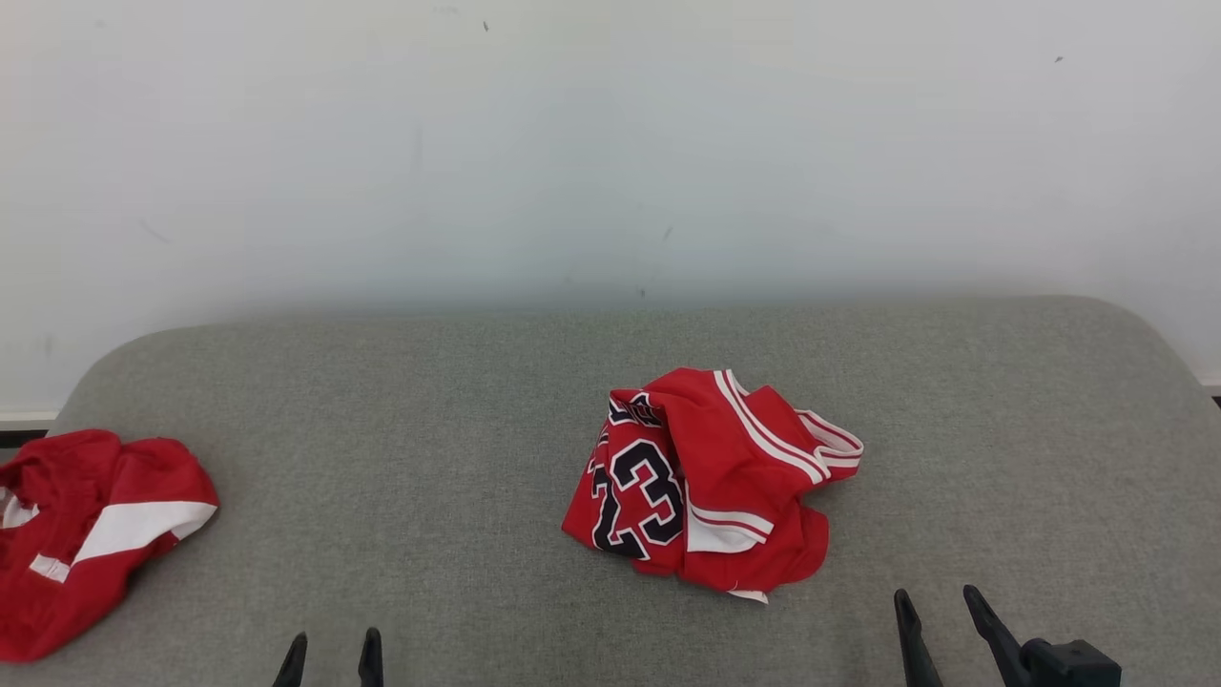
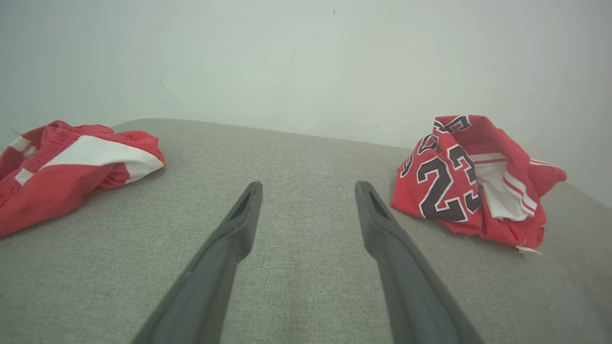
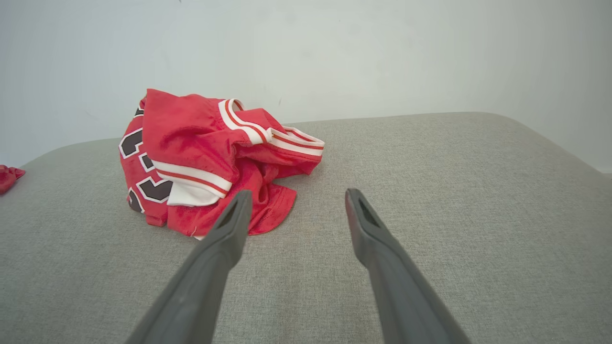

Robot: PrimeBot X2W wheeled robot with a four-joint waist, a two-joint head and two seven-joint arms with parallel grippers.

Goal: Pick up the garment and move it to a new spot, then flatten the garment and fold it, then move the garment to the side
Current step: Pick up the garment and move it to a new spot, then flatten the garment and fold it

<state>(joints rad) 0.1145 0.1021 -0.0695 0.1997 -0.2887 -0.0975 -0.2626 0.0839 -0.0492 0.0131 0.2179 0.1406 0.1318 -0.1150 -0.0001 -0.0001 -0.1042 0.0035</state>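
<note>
The garment (image 1: 711, 482) is a crumpled red jersey with white stripes and a dark number 23, lying in a heap near the middle of the grey cushioned surface (image 1: 429, 429). The left wrist view has the garment (image 2: 473, 181) at its right, and the right wrist view has the garment (image 3: 205, 162) at its left. My left gripper (image 1: 330, 654) stands open near the front edge, well to the left of the jersey, nothing between its fingers. Just right of the heap and nearer to me, my right gripper (image 1: 938, 611) is open and empty.
A second red and white piece of clothing (image 1: 81, 530) lies bunched at the left edge of the surface. A pale wall (image 1: 610, 143) rises directly behind the rounded back edge. Bare grey fabric stretches to the right of the jersey.
</note>
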